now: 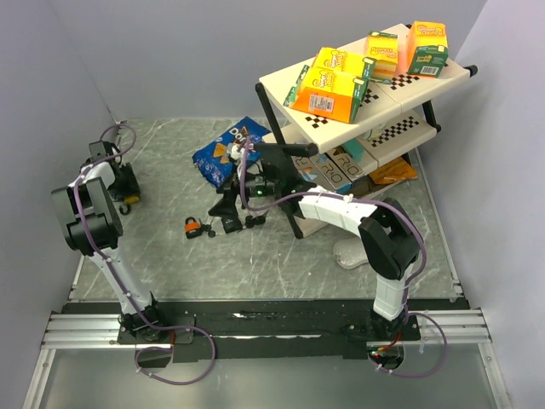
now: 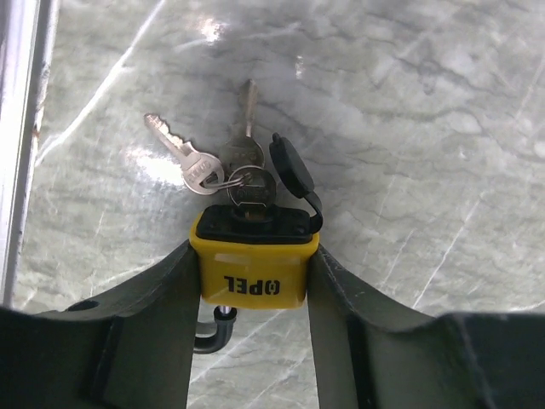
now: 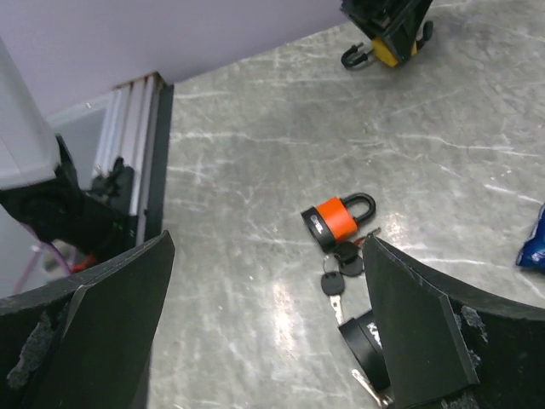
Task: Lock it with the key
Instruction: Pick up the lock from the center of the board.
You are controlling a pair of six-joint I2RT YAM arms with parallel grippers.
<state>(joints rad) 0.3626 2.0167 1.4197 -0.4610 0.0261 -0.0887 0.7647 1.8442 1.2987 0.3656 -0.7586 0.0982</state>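
Note:
My left gripper point(image 2: 253, 252) is shut on a yellow padlock point(image 2: 253, 264) at the table's far left point(image 1: 129, 201). A key point(image 2: 252, 194) sits in its keyhole, with spare keys point(image 2: 192, 164) on the ring and a black cap point(image 2: 292, 167) flipped open. Part of the shackle point(image 2: 213, 332) shows under the body. My right gripper point(image 3: 268, 247) is open and empty above an orange padlock point(image 3: 337, 219), its black-headed keys point(image 3: 339, 266) and a black padlock point(image 3: 366, 341). The top view shows the right gripper point(image 1: 225, 208) just right of the orange padlock point(image 1: 194, 227).
A blue chip bag point(image 1: 225, 153) lies behind the right gripper. A two-tier shelf rack point(image 1: 375, 89) with orange and yellow boxes stands at the back right. A white object point(image 1: 349, 254) lies by the right arm. An aluminium rail point(image 3: 136, 145) runs along the table's near edge.

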